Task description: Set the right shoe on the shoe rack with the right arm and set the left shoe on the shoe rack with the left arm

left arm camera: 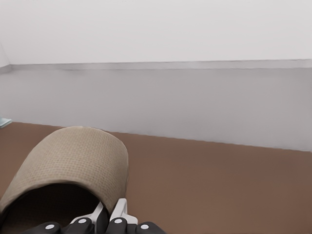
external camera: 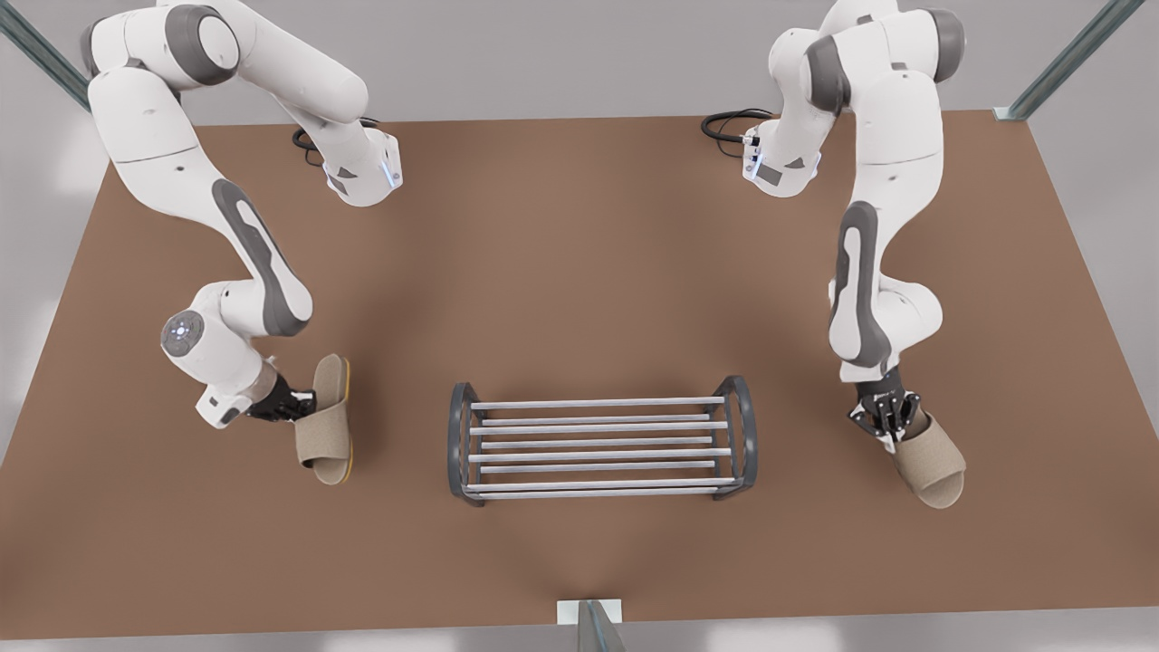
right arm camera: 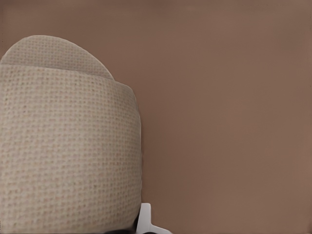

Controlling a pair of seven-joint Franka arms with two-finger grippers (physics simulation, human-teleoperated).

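The left end effector point(external camera: 303, 403) is clamped on the strap edge of the left shoe point(external camera: 326, 435), pads close together in the left wrist view. That shoe hangs tipped on its side, yellow sole edge showing, at 9 o'clock of the rack point(external camera: 598, 426) and well apart from it.

The right end effector point(external camera: 892, 424) points down at the strap edge of the right shoe point(external camera: 933, 466), at 3 o'clock of the rack. I cannot tell whether it is clamped.

With so narrow a pinch on soft fabric, either shoe could likely swing or slip during the carry. The left one, already tilted, might catch a bar or an arched end frame and roll off onto the tabletop point(external camera: 579, 272).

The left shoe's heel is cut off in the wrist view. It is hard to tell whether the right shoe rests on the tabletop.
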